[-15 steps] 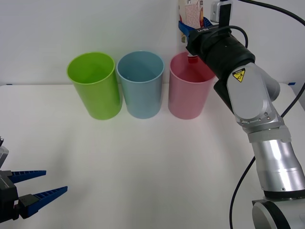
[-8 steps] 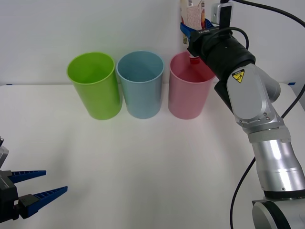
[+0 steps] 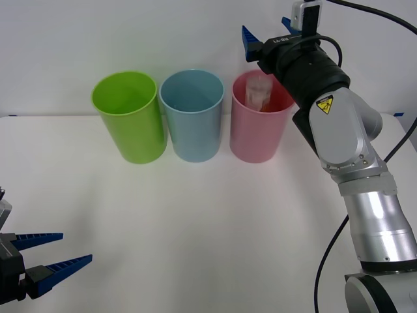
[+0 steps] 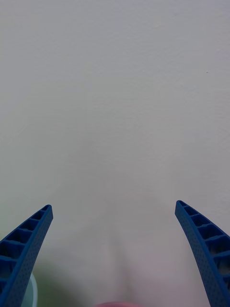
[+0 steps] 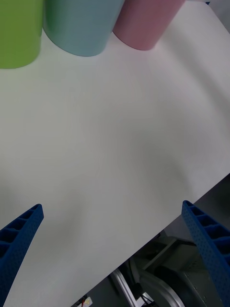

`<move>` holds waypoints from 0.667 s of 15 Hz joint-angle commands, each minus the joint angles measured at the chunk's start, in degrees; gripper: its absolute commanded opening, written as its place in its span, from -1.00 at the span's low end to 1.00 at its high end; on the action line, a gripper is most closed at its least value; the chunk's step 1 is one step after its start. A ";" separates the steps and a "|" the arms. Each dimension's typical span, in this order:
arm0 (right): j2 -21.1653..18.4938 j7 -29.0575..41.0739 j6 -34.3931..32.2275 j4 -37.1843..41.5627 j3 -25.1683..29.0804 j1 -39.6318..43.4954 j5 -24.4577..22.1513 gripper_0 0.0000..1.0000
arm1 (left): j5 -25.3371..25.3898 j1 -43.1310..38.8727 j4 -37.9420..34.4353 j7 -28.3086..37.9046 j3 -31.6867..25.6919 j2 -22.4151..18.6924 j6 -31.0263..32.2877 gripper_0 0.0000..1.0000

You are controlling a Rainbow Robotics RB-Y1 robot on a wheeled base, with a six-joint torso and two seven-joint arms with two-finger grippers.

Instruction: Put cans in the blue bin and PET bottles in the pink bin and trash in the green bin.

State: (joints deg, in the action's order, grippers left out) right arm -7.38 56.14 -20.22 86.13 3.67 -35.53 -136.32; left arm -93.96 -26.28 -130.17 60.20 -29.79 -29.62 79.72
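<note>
Three bins stand in a row at the back of the table: the green bin (image 3: 128, 117), the blue bin (image 3: 192, 116) and the pink bin (image 3: 256, 127). A clear PET bottle (image 3: 258, 92) sits blurred inside the pink bin's mouth. My right gripper (image 3: 267, 32) hangs open just above and behind the pink bin, holding nothing; its wrist view faces the white wall with the gripper (image 4: 113, 207) spread wide. My left gripper (image 3: 57, 253) rests open at the table's near left corner. Cans and trash are out of view.
The left wrist view takes in the bases of the green bin (image 5: 18, 36), blue bin (image 5: 81, 26) and pink bin (image 5: 146, 21), bare white tabletop, and the table's near edge (image 5: 158, 225) with the robot base below.
My right gripper has opened and let go of the PET bottle, which dropped from between its fingers into the pink bin. The left arm has not moved.
</note>
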 commanded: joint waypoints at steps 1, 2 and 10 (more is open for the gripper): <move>0.00 -0.06 0.01 0.01 -0.07 0.02 0.00 0.68 | 0.00 0.00 0.00 0.00 0.00 0.00 0.00 1.00; 0.00 -0.06 0.01 0.01 -0.07 0.02 0.00 0.68 | 0.00 0.00 0.00 0.00 0.00 0.00 0.00 1.00; -0.36 -0.06 -0.52 0.97 -0.95 -0.07 3.69 0.68 | 0.00 0.00 0.00 0.00 0.00 0.00 0.00 1.00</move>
State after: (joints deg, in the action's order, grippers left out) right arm -7.55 56.10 -20.38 86.49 3.04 -35.58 -133.39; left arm -93.96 -26.28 -130.17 60.20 -29.79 -29.62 79.72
